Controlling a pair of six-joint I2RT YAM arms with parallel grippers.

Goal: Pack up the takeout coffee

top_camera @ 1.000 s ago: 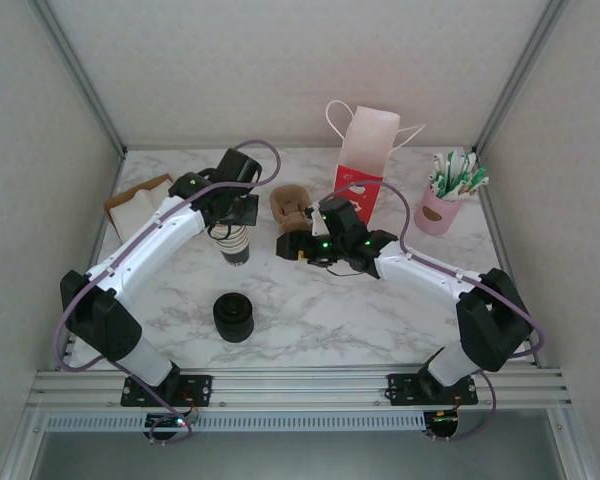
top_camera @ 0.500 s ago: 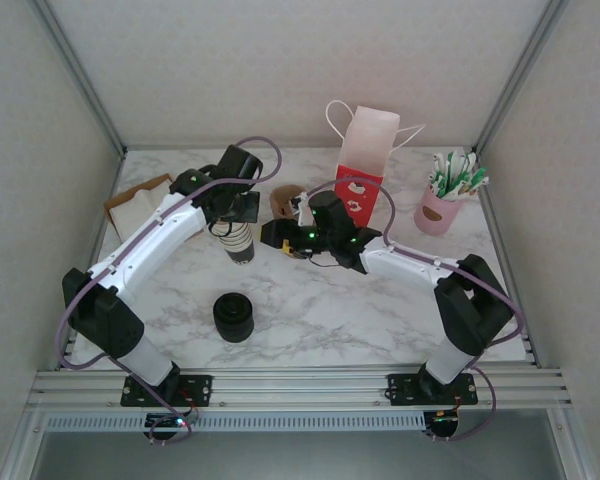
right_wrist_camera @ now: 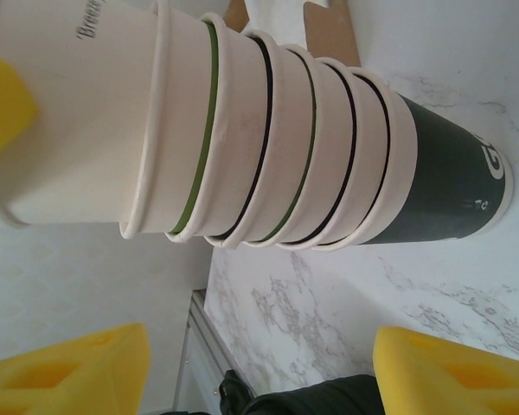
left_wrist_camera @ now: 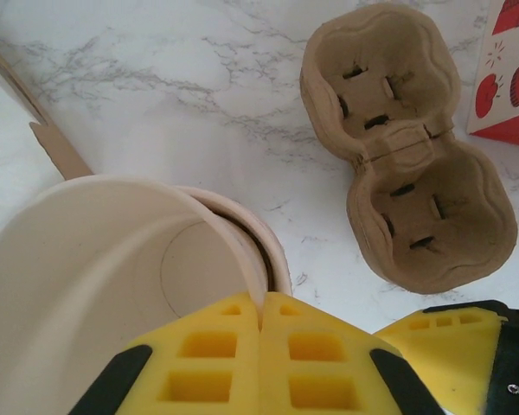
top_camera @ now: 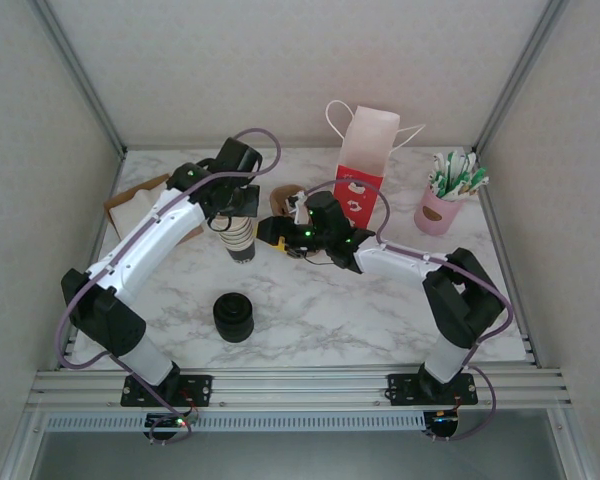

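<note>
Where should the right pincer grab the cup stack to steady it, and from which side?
Grip the lower cups of the cup stack, around the dark bottom cup below the flared rims, coming in level from its right, where the open right pincer hovers. The stack stands upright and round, and the left pincer is shut on the top cup from above.

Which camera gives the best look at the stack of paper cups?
The right wrist view: the stack of cups is seen close from the side, every nested rim distinct. The left wrist view looks into the top cup, pinched by the left gripper. The top external view shows the stack small, under that gripper.
</note>
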